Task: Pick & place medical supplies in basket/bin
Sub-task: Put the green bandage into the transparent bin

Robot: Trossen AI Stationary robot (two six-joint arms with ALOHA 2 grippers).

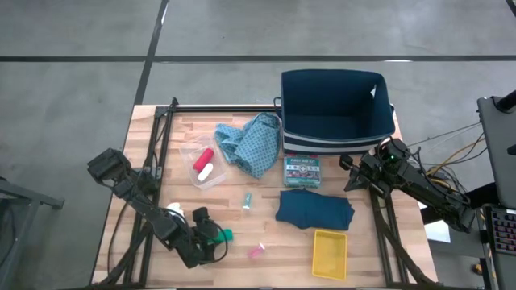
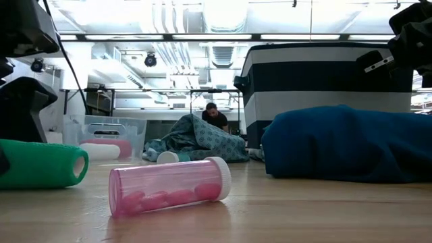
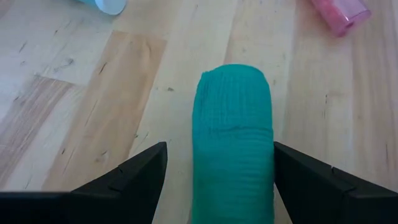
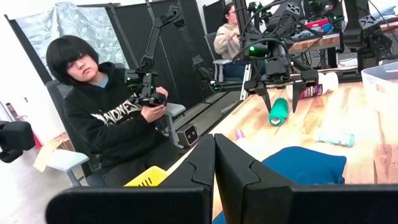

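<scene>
I see a grey floor around the wooden table (image 1: 266, 193); beyond it, in the right wrist view, a seated person (image 4: 102, 118) holds a controller. The navy bin (image 1: 334, 109) stands at the table's far edge, nothing visible inside it. Beside it the light-blue patterned cloth (image 1: 250, 141) lies crumpled. The dark teal folded cloth (image 1: 314, 209) lies flat near the centre, between a small printed box (image 1: 302, 171) and a yellow tray (image 1: 330, 251). A clear tub (image 1: 203, 163) holds red and white cylinders. My left gripper (image 1: 216, 236) stands released, fingers either side of the green roll (image 3: 233, 137), not gripping it. A pink tube (image 2: 169, 185) lies near. My right gripper (image 1: 355, 173) waits clenched beside the bin.
</scene>
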